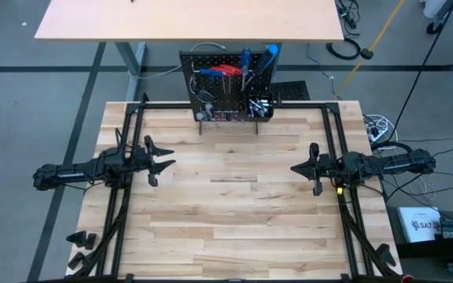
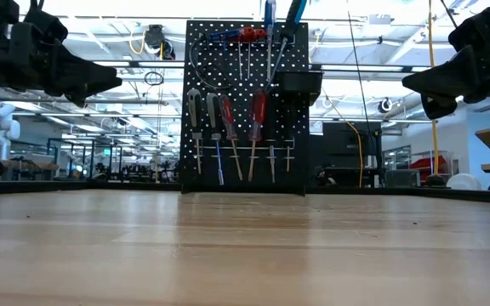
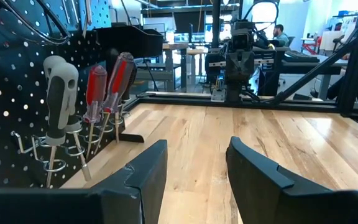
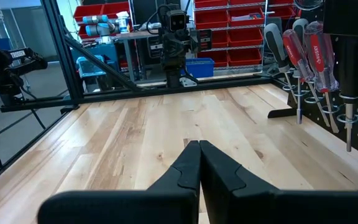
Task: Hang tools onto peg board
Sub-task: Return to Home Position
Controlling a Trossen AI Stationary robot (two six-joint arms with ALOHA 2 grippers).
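Note:
The black peg board (image 1: 229,85) stands upright on small feet at the table's far edge. Screwdrivers with red, grey and blue handles (image 2: 243,127) hang from its hooks, and a small black bin (image 2: 299,82) is fixed to it. In the left wrist view the hung screwdrivers (image 3: 98,93) show beside the board. My left gripper (image 1: 160,160) is open and empty above the table's left part. My right gripper (image 1: 300,168) is shut and empty above the right part. No tool lies on the table.
The tan wooden table (image 1: 226,212) lies between both arms. A black frame rail (image 1: 226,105) runs along the far edge behind the board. A second tan table (image 1: 187,20) stands behind. A person (image 3: 279,31) sits in the room beyond.

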